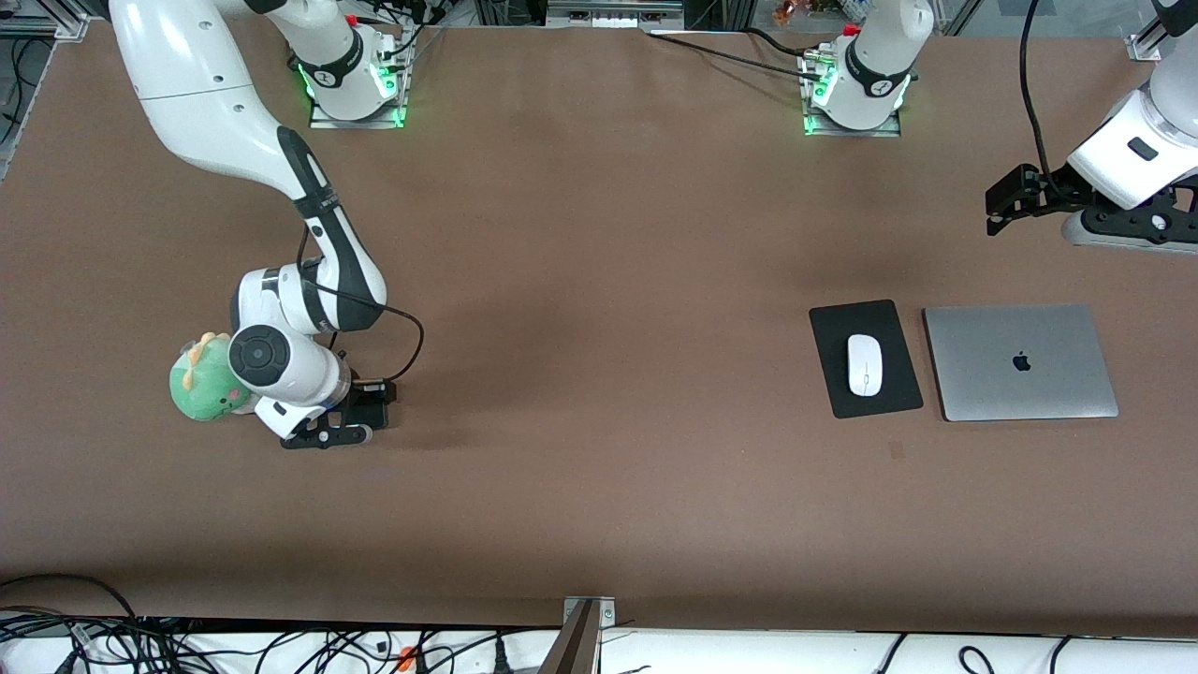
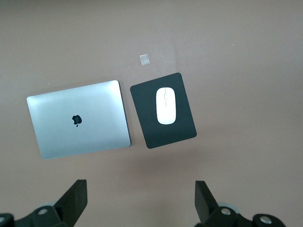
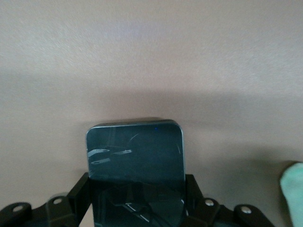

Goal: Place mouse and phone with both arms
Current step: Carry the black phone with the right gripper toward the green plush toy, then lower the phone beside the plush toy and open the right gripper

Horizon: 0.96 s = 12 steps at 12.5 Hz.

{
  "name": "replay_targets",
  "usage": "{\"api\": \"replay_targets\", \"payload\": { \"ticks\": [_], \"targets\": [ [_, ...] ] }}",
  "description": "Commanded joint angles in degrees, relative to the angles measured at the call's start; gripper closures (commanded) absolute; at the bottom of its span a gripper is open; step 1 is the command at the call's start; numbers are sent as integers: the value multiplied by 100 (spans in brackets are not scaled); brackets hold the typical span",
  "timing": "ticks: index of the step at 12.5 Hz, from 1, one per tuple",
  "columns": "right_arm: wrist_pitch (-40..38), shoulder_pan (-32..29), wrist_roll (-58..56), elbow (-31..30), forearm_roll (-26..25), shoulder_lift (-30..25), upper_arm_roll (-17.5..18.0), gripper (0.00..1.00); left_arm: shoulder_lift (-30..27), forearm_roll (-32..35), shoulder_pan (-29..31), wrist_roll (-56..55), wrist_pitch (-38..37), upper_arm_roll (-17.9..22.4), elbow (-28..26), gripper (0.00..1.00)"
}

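The white mouse (image 1: pixel 865 364) lies on a black mouse pad (image 1: pixel 894 393) toward the left arm's end of the table; both also show in the left wrist view, the mouse (image 2: pixel 165 105) on the pad (image 2: pixel 142 118). My left gripper (image 1: pixel 1137 232) hangs open and empty in the air over the bare table past the laptop, its jaws wide apart (image 2: pixel 140 189). My right gripper (image 1: pixel 360 412) is low at the table beside a green plush toy. It is shut on the black glossy phone (image 3: pixel 135 151), with a finger (image 3: pixel 79 191) against each long side. In the front view the hand hides the phone.
A closed silver laptop (image 1: pixel 1020 360) lies beside the mouse pad, toward the left arm's end. The green plush toy (image 1: pixel 198 379) sits against the right wrist. A small pale square mark (image 1: pixel 897 450) is on the table nearer the front camera than the pad.
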Motion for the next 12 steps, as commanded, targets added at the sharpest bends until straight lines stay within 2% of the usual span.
{"api": "replay_targets", "payload": {
  "ticks": [1, 2, 3, 4, 7, 12],
  "targets": [
    [353, -61, -71, -446, 88, -264, 99, 29, 55, 36, -17, 150, -23, 27, 126, 0],
    [274, -61, -45, -411, 88, -351, 117, 12, 55, 36, -17, 159, -23, 27, 126, 0],
    [47, -61, -10, -376, 184, -500, 134, 0, 55, 36, -17, 150, -23, 27, 126, 0],
    [-216, -52, -27, -289, 419, -693, 152, 0, 55, 36, -17, 150, -23, 27, 126, 0],
    [-989, 0, 130, -209, 492, -1422, 161, 0, 55, 45, -17, 159, -23, 27, 126, 0],
    [-3519, 18, 201, 582, 457, -2670, 187, 0, 55, 45, -8, 211, -23, 27, 126, 0]
  ]
}}
